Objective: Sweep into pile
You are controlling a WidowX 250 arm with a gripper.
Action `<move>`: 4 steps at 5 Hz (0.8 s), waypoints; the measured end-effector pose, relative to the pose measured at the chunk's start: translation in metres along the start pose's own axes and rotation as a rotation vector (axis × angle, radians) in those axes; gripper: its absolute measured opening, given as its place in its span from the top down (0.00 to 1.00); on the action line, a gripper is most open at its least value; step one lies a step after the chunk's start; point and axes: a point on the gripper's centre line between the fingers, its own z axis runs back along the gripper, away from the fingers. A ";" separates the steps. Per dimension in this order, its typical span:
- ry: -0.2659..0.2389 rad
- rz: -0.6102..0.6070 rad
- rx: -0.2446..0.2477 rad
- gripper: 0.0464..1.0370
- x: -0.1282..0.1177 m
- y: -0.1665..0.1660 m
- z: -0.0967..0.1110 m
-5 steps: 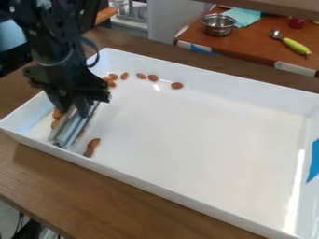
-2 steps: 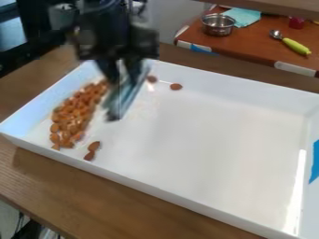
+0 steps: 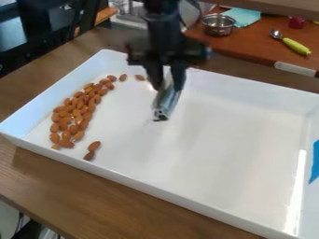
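Note:
The gripper (image 3: 167, 83) hangs over the back of the white tray (image 3: 205, 140), left of its middle, shut on a shiny metallic sweeping tool (image 3: 167, 100) that slants down toward the tray floor. Along the tray's left side lies a long pile of almonds (image 3: 78, 112). Two almonds (image 3: 93, 146) lie just right of the pile's near end, near the front wall. A few more (image 3: 122, 77) are spaced out near the back wall, between the pile and the gripper. What lies behind the gripper and tool is hidden.
The tray's raised walls surround the work area on a wooden counter (image 3: 124, 200). Blue tape (image 3: 315, 161) is on the right wall. Behind, another table holds a metal pot (image 3: 218, 24), a teal cloth (image 3: 242, 16) and a green-handled spoon (image 3: 294, 45).
The gripper has moved right with the tool, from over the almonds at the left to the tray's back part. The pile it had covered is now uncovered.

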 end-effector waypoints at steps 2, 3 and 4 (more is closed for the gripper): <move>0.014 -0.011 0.077 0.71 0.010 -0.002 -0.040; 0.003 0.004 0.076 0.71 0.022 -0.002 -0.045; 0.003 0.035 0.091 0.71 0.028 0.014 -0.047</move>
